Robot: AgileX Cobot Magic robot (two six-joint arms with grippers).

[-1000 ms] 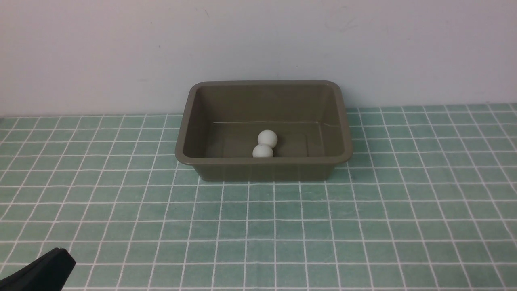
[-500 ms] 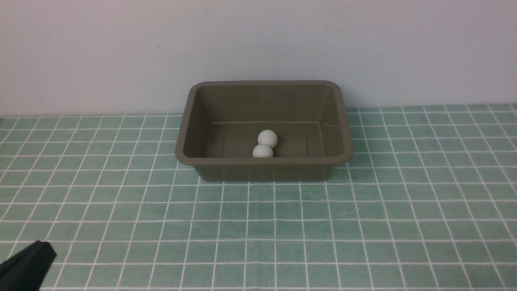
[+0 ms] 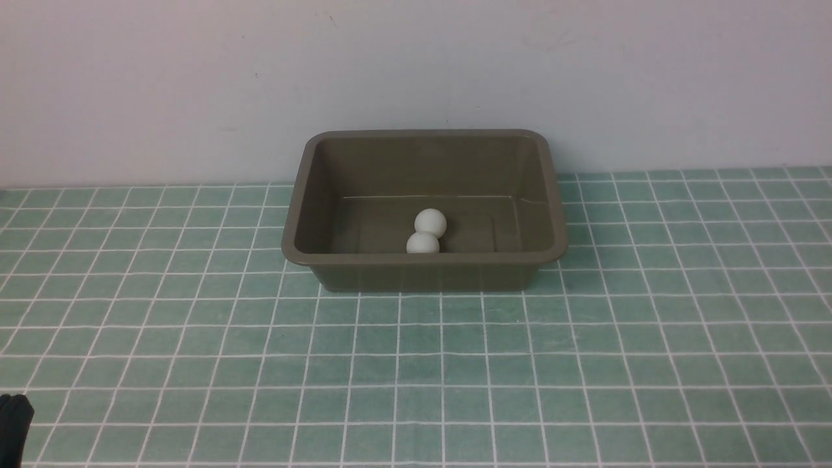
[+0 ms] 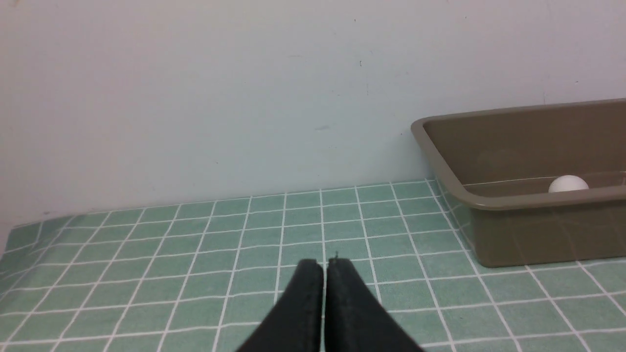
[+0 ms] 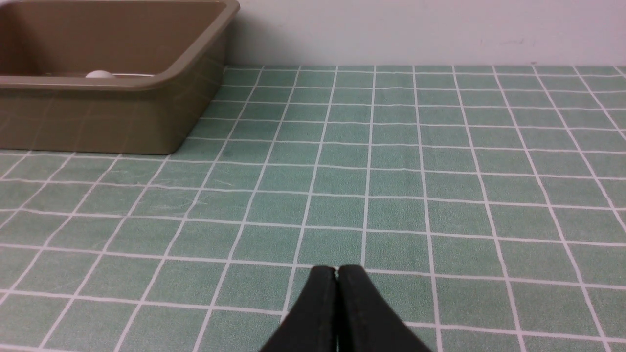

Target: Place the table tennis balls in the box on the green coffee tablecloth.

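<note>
Black and pressed together, the fingers of my left gripper (image 4: 325, 266) hold nothing, well above the green tablecloth (image 3: 416, 364). My right gripper (image 5: 336, 273) is the same: its tips meet, with nothing between them. In the front view only a dark corner of the left arm (image 3: 13, 426) shows at the edge, and the right arm not at all.

Further away stands the brown box (image 3: 424, 259), close to the wall (image 3: 416, 71). Two white balls (image 3: 429, 223) lie inside, touching each other, the nearer ball (image 3: 422, 243) just behind the front wall of the box.

I judge such balls to be very light, smooth and hollow. They roll easily and can slip out of a pinch, so I would close gently across the middle.

The front wall cuts off the lower part of the nearer ball. I cannot see any third ball, on the cloth or behind that wall. No printed mark is readable on the balls.
</note>
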